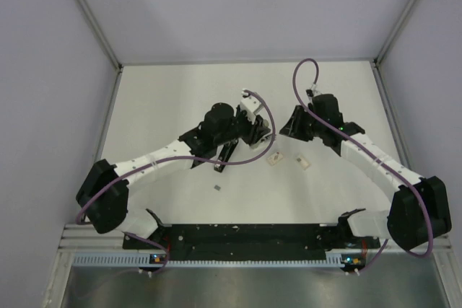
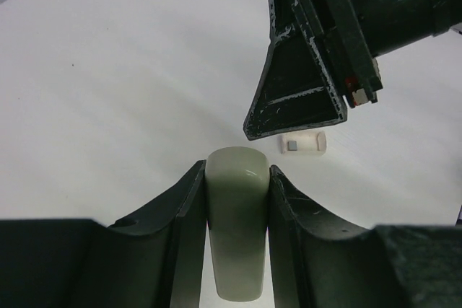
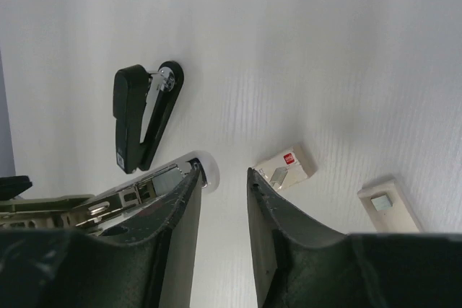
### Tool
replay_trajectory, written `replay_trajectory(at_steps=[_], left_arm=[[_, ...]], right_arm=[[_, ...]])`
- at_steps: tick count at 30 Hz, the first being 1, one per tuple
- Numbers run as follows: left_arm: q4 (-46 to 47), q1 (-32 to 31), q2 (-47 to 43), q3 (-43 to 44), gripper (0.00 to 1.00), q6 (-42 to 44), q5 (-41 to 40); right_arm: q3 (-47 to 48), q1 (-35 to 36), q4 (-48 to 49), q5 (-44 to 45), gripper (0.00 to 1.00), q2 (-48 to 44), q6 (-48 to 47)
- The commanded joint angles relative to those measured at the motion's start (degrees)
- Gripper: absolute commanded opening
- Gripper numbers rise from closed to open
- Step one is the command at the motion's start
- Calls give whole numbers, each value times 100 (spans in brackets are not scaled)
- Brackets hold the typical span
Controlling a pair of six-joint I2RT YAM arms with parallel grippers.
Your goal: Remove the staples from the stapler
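top external view: another tool [image 1: 225,155] lies on the white table [image 1: 166,106], slim and black, just on the near side of the left gripper [image 1: 257,132] and partly under that arm's wrist; the left gripper holds the stapler; the right gripper [image 1: 286,130] faces the left gripper from the other side, near it; the staples [image 1: 219,188], a tiny grey strip, lie alone on the table nearer the bases than the stapler; two small pale boxes [image 1: 274,158] [image 1: 303,164] sit near the right gripper, on its near side

left wrist view: the left gripper [image 2: 237,172] is clamped on the pale green stapler [image 2: 234,229], both fingers pressed against its sides, its rounded end poking out past the fingertips; the right gripper [image 2: 297,99] hangs just beyond, above a small white box [image 2: 303,143]

right wrist view: the right gripper [image 3: 224,178] has its fingers apart, with only bare table between them, grasping nothing; the black tool lies beyond the fingertips and to the left in this picture, hinged slightly apart, with its metal rail showing; the stapler, a pale green and metal piece [image 3: 137,194] with a rounded white tip, sits against the outside of the left-hand finger; two small boxes [image 3: 285,167] [image 3: 386,203] lie to the right
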Motion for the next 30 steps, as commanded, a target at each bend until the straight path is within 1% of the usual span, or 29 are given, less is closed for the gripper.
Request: replay_trajectory(at_steps=[1, 5, 10, 15, 20, 30], left_arm=[[721, -4, -468, -104, 0, -145, -19], [870, -13, -723, -245, 0, -260, -186], [871, -13, -882, -263, 0, -295, -169], [809, -13, -891, -246, 0, -269, -143], [791, -4, -864, -254, 0, -269, -116], [923, -4, -891, -202, 0, -357, -81]], right_arm=[[274, 107, 271, -12, 29, -127, 118], [257, 116, 315, -100, 24, -145, 249], [265, 168, 385, -241, 25, -179, 364], [256, 195, 403, -188, 28, -329, 425], [265, 186, 350, -92, 28, -487, 399], [195, 265, 482, -302, 28, -435, 504]])
